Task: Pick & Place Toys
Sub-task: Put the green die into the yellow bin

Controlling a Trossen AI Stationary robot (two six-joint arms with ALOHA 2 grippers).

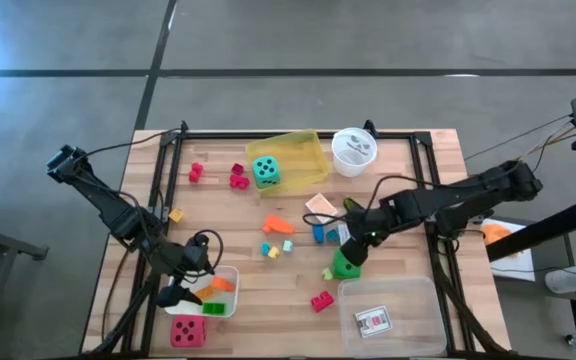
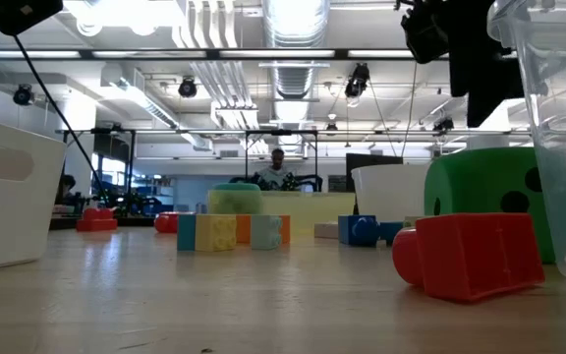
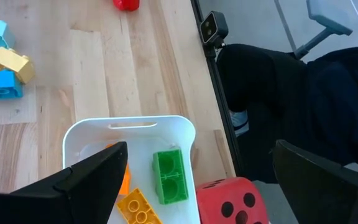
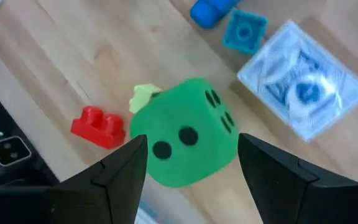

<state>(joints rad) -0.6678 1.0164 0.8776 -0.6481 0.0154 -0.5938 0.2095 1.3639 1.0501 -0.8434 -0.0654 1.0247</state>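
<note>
The green die sits on the wooden table, right of centre. My right gripper hangs open just above it, one finger to each side; I see no touch. My left gripper is open and empty over the white tray. That tray holds a green block and orange blocks. The red die rests on the table beside the tray. A red block and a small yellow-green block lie by the green die.
A clear tray holding a card stands at the near right. A yellow tray with the teal die and a white cup stand at the far edge. Blue blocks, a card pack and other blocks lie mid-table.
</note>
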